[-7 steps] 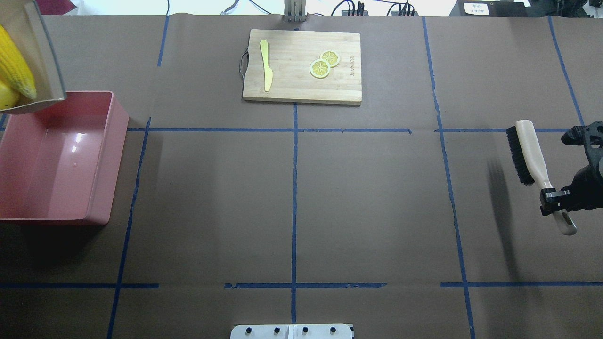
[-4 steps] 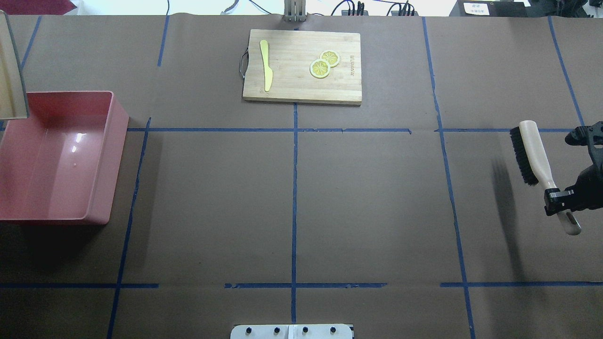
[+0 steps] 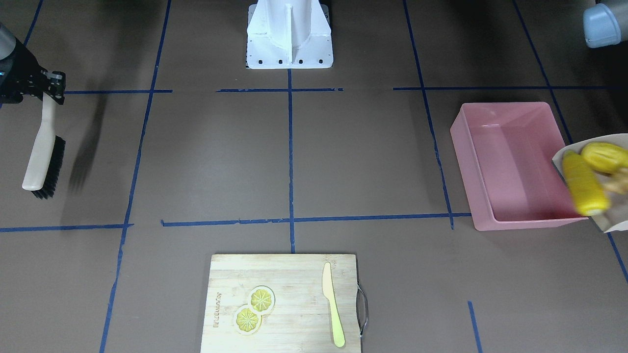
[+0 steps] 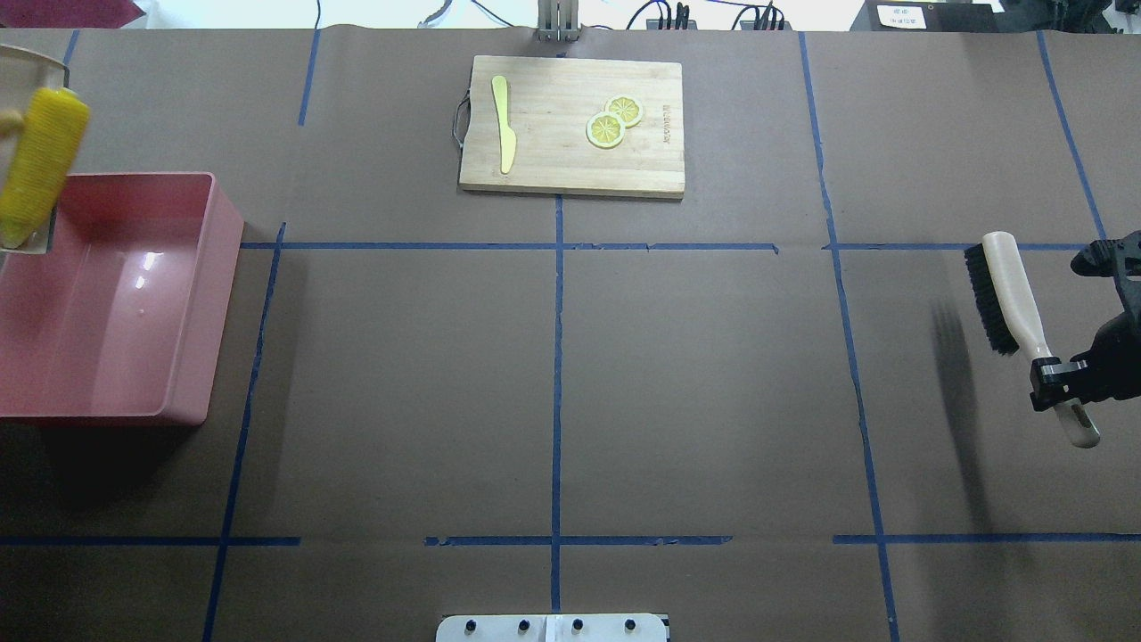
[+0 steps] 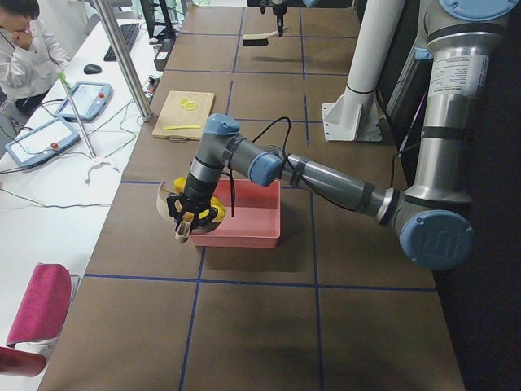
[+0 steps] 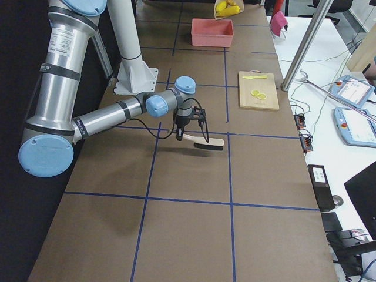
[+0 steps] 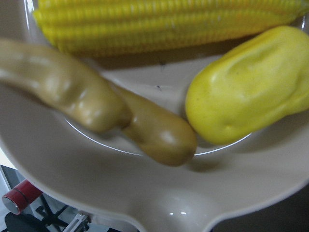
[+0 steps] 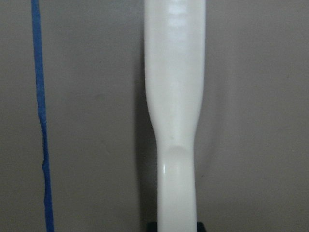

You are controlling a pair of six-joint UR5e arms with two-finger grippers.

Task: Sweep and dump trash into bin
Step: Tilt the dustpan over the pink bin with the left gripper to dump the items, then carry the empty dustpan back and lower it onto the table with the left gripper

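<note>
Left arm: the tool [image 5: 189, 218] shows only in the side view along the worktop, at the handle of the beige plastic dustpan [image 3: 613, 221]; its fingers are clamped on it. The dustpan is raised off the worktop and overlaps the outer long wall of the large pink rectangular plastic tub [image 3: 510, 166], on the side away from the robot's centre. All three trash pieces sit in the pan: the yellow ribbed corn cob [image 4: 40, 165] lies along the pan edge nearest the tub, with its lower end over the tub's rim in the overhead view; the yellow rounded lump [image 7: 251, 92] lies just beside it; the tan knobbly ginger root [image 7: 96, 101] touches the lump. The tub's inside shows bare pink floor. Right arm: the tool [image 4: 1056, 373] is clamped on the cream handle of a black-bristled hand brush [image 4: 1016, 312], held above the worktop at the far right, well apart from pan and tub. Surface: brown paper-covered worktop [image 4: 695, 374] gridded with blue tape lines [image 4: 557, 357]; white robot base mount [image 3: 289, 34] at the robot's edge. At the opposite edge, a bamboo cutting board [image 4: 570, 169] carries two flat lemon slices [image 4: 606, 130] and a pale yellow knife [image 4: 504, 125], well apart from both tools. Beyond it, a white bench with a seated person [image 5: 24, 49].
</note>
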